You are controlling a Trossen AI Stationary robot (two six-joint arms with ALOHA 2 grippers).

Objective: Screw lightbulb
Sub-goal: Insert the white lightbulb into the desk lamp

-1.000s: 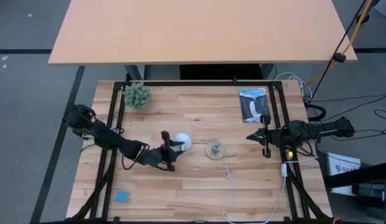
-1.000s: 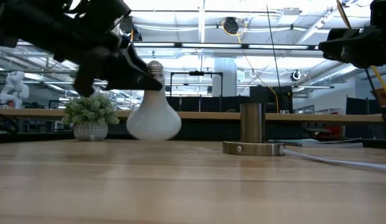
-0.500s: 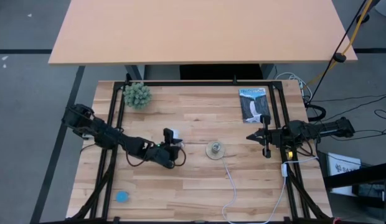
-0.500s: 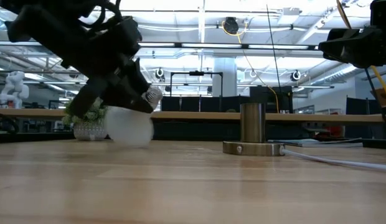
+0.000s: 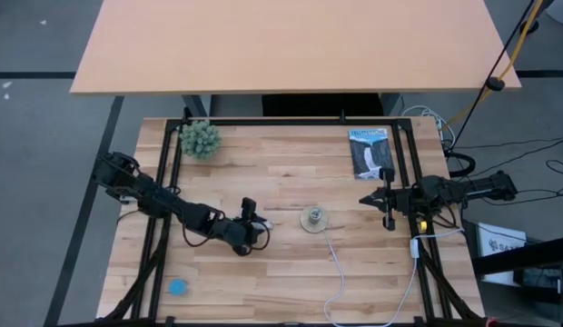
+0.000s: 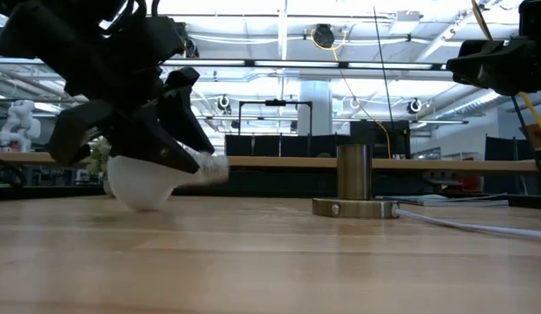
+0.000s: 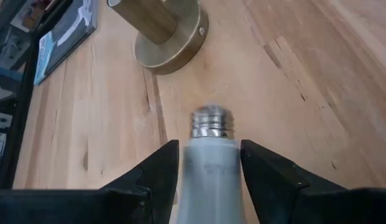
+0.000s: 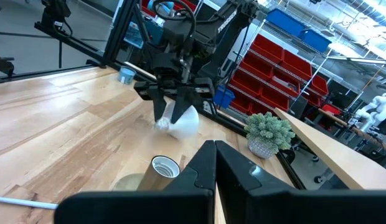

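a: where's the lightbulb (image 6: 141, 179) now?

b: down on its side on the counter (image 5: 291, 263), dome resting on the wood, screw base (image 7: 211, 121) pointing toward the socket (image 5: 312, 218) but well short of it. a second ago it stood dome-down with the base up; since then it has tipped over and slid away from the socket.

a: does the left gripper (image 7: 205, 163) have it?

b: its fingers (image 7: 157, 171) stand either side of the neck, partly open and widening over the last second. i can't tell whether they grip or only flank it (there seems to be a sliver of gap in the left wrist view).

a: so what does that mean for the job?

b: my read is the hold has slipped. the bulb has to be re-gripped and stood base-down over the socket's upright tube before any threading starts, so the screwing itself hasn't begun.

a: and the right arm?

b: the right gripper (image 5: 388, 200) waits near the counter's right edge, fingers pressed together, holding nothing. the white cord (image 5: 340, 263) runs from the socket toward the front edge.
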